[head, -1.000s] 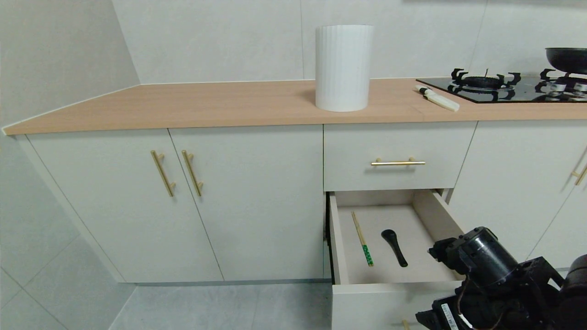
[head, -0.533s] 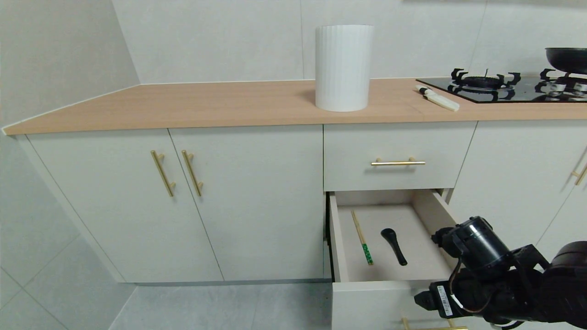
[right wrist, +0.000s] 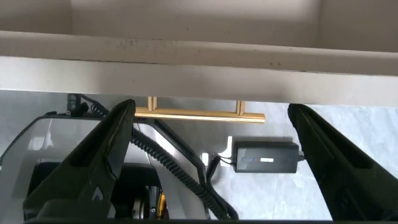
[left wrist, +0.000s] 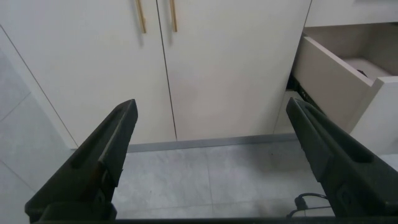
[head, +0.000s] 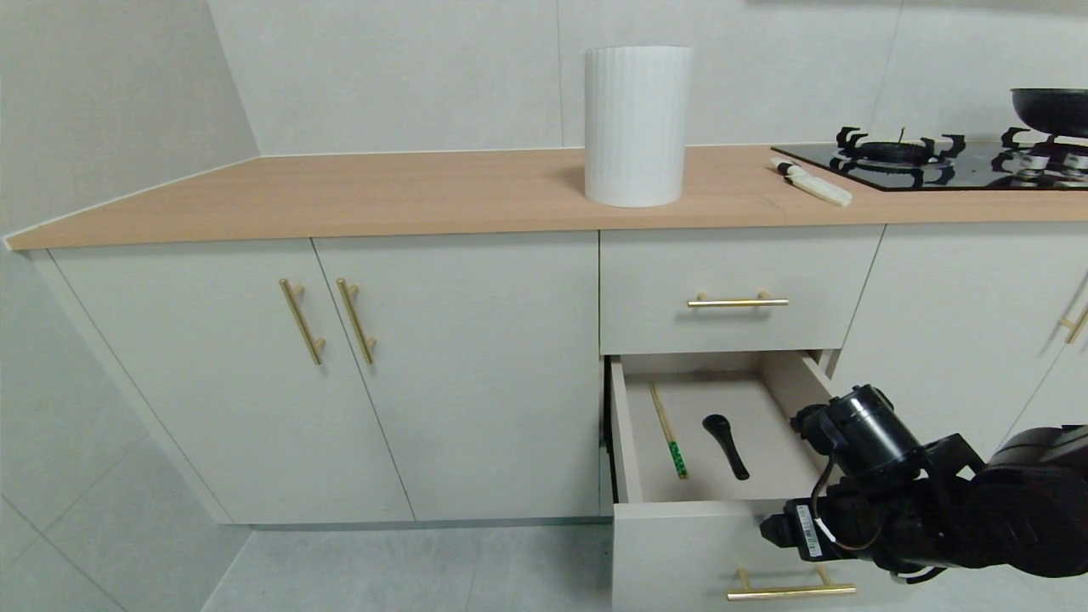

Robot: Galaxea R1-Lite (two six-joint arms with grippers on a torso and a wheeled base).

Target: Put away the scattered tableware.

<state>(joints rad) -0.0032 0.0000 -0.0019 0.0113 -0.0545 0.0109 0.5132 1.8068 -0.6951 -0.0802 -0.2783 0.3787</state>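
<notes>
Kitchen cabinets under the wooden surface: your right gripper, fingers spread, has pushed the lower drawer further in within the last second, chopsticks and black spoon lying inside, so closing appears under way.

1. No text, number or sign can be read.
2. A white label with dark bars sits on the right arm, just beside the drawer front; its print is too small.
</notes>
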